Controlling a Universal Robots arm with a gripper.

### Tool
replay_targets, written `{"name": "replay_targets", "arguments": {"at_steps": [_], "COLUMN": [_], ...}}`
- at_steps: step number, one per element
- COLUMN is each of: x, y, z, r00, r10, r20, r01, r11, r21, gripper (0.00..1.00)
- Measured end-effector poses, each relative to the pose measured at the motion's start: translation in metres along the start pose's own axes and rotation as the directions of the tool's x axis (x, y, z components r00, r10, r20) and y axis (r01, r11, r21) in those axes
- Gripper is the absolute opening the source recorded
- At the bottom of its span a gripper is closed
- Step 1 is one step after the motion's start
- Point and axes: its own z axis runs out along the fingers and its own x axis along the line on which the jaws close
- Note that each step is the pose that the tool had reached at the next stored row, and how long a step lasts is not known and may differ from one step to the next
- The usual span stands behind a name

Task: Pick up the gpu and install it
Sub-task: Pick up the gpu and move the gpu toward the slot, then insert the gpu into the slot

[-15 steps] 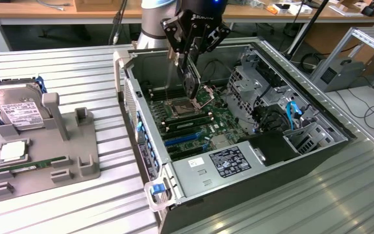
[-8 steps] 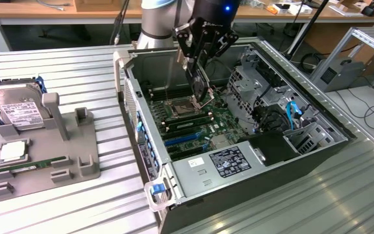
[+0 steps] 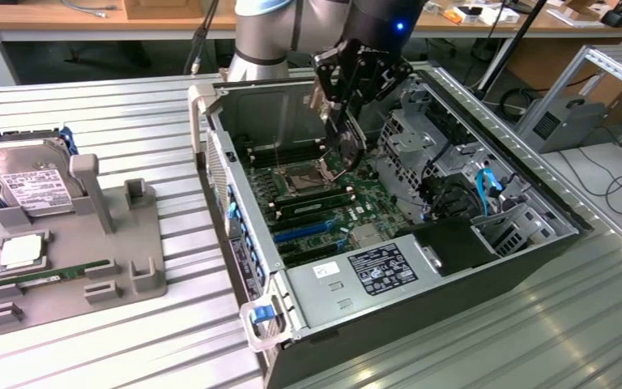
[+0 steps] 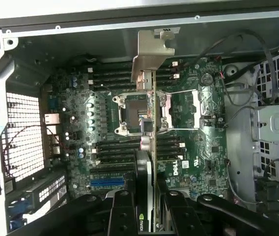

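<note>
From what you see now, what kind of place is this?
Likely a robotics lab: the gripper holds the gpu inside an open computer case on a slatted metal table, with workbenches behind.

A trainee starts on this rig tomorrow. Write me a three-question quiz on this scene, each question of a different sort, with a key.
1. True or false: the gripper holds the graphics card over the main board of the open computer case.
2. Pick one. The hard drive is: A) inside the case; B) propped on the grey stand at the exterior view's left; C) in the gripper.
3. In a few words: in the wrist view, which part of the board does the card cross?

Key: 1 true; 2 B; 3 the processor socket.
</note>
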Motion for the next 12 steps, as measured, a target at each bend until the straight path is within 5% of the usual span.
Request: {"name": "replay_targets", "arguments": {"at_steps": [4,12], "x": [-0.009,-0.0091], "y": [0.0005,0.0006], "z": [0.0015,0.0016], "r00": [1.0,1.0], "r10": [-0.001,-0.001], "r20": [-0.0001,-0.0001], "r01": [0.001,0.001], "r11": [1.0,1.0], "r21": [0.0009,0.0007], "gripper": [0.27,0.27]}}
